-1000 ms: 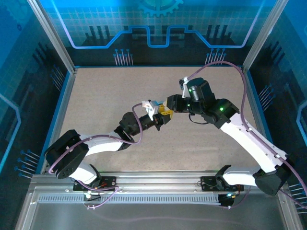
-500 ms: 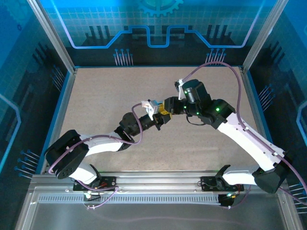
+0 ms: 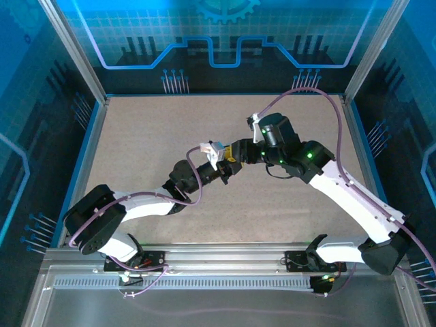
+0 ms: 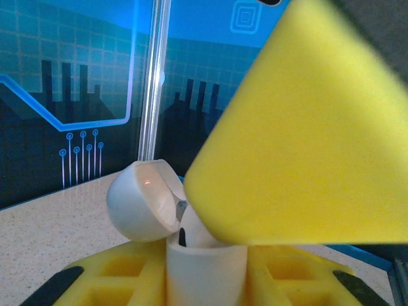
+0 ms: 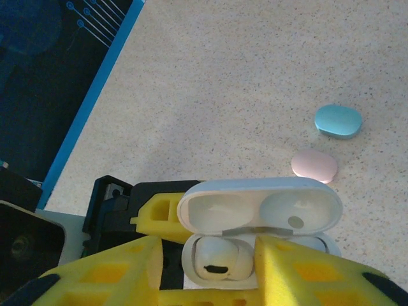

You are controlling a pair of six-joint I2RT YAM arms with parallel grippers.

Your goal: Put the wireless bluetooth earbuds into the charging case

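**A:** What is the left gripper [image 4: 204, 280] doing?
**B:** It is clamped on the charging case [image 5: 258, 207], whose lid is flipped open. Its fingers are cut off at six o'clock in its own camera.
**A:** Where is the earbud?
**B:** One white earbud [image 5: 217, 260] sits in the left well, partly hidden.
**A:** And the right gripper [image 5: 207, 268]?
**B:** Its jaws are parted and straddle the case, gripping nothing. One finger covers the right well. At two o'clock lie a pink pebble [image 5: 314, 166] and a blue pebble [image 5: 338, 120]. I can't tell whether they are buds or cases.

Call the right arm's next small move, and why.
Probably lift the right gripper straight off: a white earbud already sits in the open charging case held by the left gripper, and the right jaws look parted around it.
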